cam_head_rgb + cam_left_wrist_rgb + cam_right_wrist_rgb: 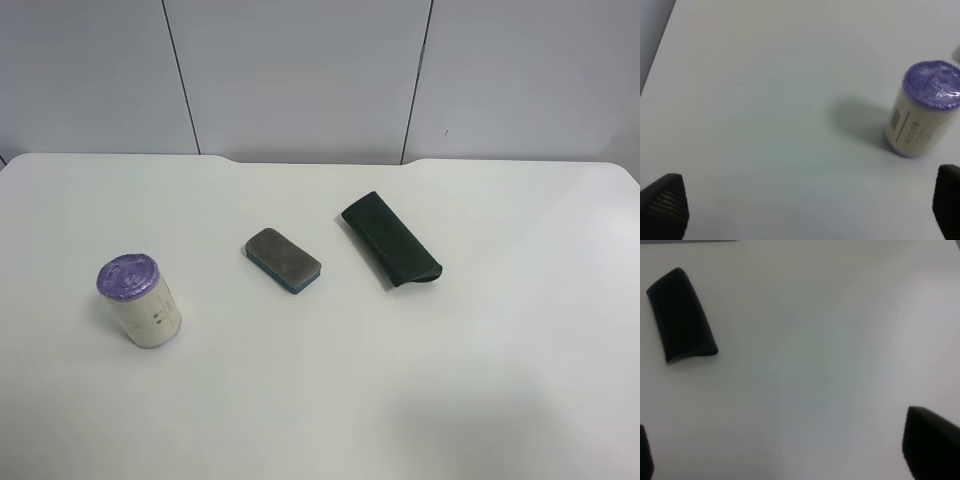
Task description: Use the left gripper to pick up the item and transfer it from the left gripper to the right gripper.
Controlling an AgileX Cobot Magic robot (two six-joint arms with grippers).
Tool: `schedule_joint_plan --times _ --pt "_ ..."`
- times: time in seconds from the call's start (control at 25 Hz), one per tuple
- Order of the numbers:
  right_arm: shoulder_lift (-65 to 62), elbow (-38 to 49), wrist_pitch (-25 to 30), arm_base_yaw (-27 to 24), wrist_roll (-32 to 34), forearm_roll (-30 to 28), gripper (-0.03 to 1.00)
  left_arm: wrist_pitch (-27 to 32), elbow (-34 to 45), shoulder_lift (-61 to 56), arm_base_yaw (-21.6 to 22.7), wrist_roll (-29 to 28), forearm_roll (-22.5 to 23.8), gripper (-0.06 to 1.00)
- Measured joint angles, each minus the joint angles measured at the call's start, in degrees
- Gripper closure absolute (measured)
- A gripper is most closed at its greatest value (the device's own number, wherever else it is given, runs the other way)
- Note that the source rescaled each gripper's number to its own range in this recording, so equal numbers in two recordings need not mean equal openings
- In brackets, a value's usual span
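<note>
The item (140,300), a cream canister with a purple top, stands upright on the white table (480,380) at the exterior high view's left. No arm shows in that view. In the left wrist view the item (925,110) stands apart from my left gripper (807,205), beyond one of its fingertips (665,202); the jaws are open wide over bare table. My right gripper (790,455) is open too, only the tips of its fingers (932,445) showing, with nothing between them.
A grey-and-blue eraser block (283,260) lies at the table's middle. A flat dark green case (390,240) lies to its right, and the case (682,315) also shows in the right wrist view, away from the fingers. A grey panelled wall stands behind the table.
</note>
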Motion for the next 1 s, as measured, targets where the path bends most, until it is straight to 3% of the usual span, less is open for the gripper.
schedule_joint_plan --times 0.56,1.0 --pt "0.00 0.00 0.00 0.00 0.00 0.00 -0.03 0.06 -0.15 1.84 0.00 -0.05 -0.35 -0.06" --pt "0.00 0.00 0.00 0.00 0.00 0.00 -0.03 2.27 -14.25 25.45 -0.60 0.79 -0.35 -0.06"
